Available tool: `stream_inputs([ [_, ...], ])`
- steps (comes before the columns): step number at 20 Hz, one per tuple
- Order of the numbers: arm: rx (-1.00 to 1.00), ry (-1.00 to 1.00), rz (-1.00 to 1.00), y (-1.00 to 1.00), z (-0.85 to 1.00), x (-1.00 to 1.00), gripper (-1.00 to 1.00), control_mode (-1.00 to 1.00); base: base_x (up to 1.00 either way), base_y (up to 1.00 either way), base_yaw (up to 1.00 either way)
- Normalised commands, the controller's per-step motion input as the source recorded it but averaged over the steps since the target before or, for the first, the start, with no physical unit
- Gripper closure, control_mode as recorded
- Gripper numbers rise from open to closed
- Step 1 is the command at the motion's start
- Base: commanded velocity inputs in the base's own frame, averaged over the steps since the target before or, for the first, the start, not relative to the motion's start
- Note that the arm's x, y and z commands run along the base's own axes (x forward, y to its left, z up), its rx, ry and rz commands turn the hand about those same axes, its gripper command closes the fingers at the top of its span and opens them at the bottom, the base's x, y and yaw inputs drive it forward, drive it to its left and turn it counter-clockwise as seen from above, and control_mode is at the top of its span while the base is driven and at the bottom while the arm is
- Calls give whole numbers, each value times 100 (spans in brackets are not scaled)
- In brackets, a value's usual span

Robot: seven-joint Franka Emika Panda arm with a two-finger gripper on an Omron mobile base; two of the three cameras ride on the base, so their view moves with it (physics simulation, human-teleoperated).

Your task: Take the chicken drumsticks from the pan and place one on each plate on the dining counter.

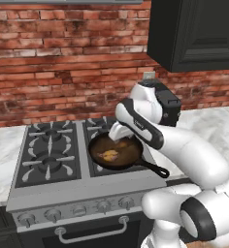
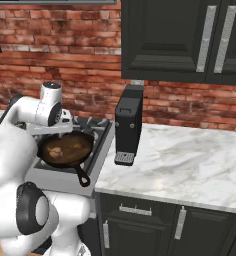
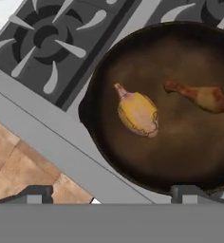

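My fingers stand wide apart at the bottom of the hand view, holding nothing, above the near rim of the pan. Past them, at frame centre, lies a pale yellow drumstick; further right, a darker orange drumstick. Burner grates fill the upper left.

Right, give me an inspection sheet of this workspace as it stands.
Surface: stove, grey, light grey grates; marble counter beside it.
Job's things: pan on the stove's right burners, handle toward the robot; two drumsticks inside, a yellow one and a browner one, apart.
Clutter: black appliance on the counter.
Gripper: gripper open above the pan, holding nothing.
Cables: nothing seen.
Surroundings: brick wall, dark cabinets.
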Motion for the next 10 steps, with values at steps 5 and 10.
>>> stream_inputs([
  [5,7,13,7,7,-52,43,-100,-100,0,0,0],
  [10,6,10,3,2,-47,35,-100,-100,0,0,0],
])
